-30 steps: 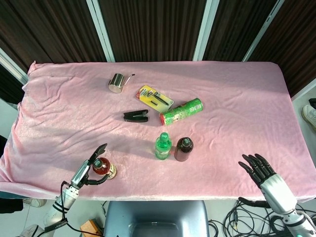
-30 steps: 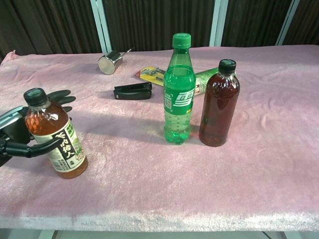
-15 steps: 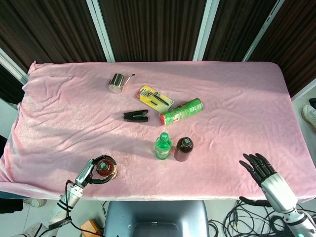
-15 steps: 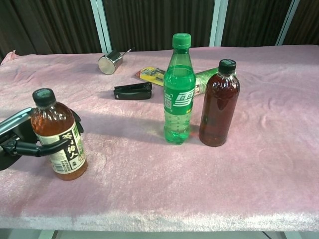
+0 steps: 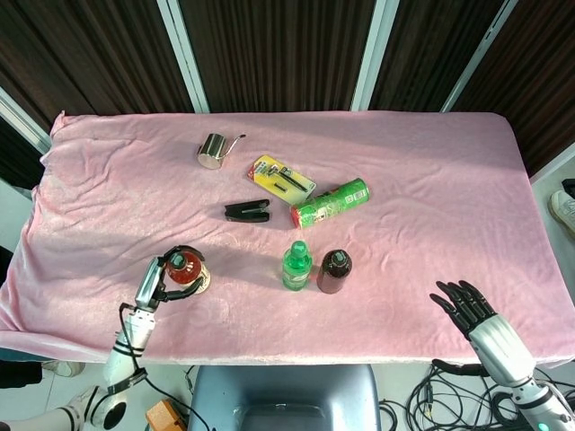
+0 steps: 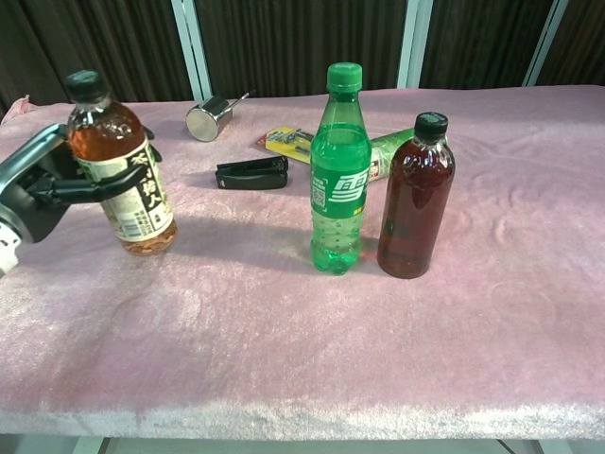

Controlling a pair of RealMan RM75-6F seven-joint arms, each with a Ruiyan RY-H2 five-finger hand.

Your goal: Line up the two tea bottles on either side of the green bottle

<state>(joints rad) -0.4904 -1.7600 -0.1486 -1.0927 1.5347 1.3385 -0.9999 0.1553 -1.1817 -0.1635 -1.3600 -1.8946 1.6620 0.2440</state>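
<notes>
The green bottle (image 5: 296, 266) (image 6: 339, 170) stands upright near the table's front middle. A dark tea bottle (image 5: 334, 271) (image 6: 416, 197) stands close on its right. My left hand (image 5: 158, 281) (image 6: 43, 184) grips an amber tea bottle with a white label (image 5: 186, 271) (image 6: 119, 164), lifted off the cloth and tilted slightly, well left of the green bottle. My right hand (image 5: 466, 308) hovers with fingers spread at the front right, holding nothing; the chest view does not show it.
Behind the bottles lie a green can on its side (image 5: 330, 203), a black stapler (image 5: 247, 211) (image 6: 251, 174), a yellow packet (image 5: 281, 178) and a metal cup (image 5: 212, 150) (image 6: 208, 120). Pink cloth (image 5: 431, 197) covers the table.
My left hand closed around the amber tea bottle, lifted it off the cloth and carried it back from the front edge. The right hand stayed put.
</notes>
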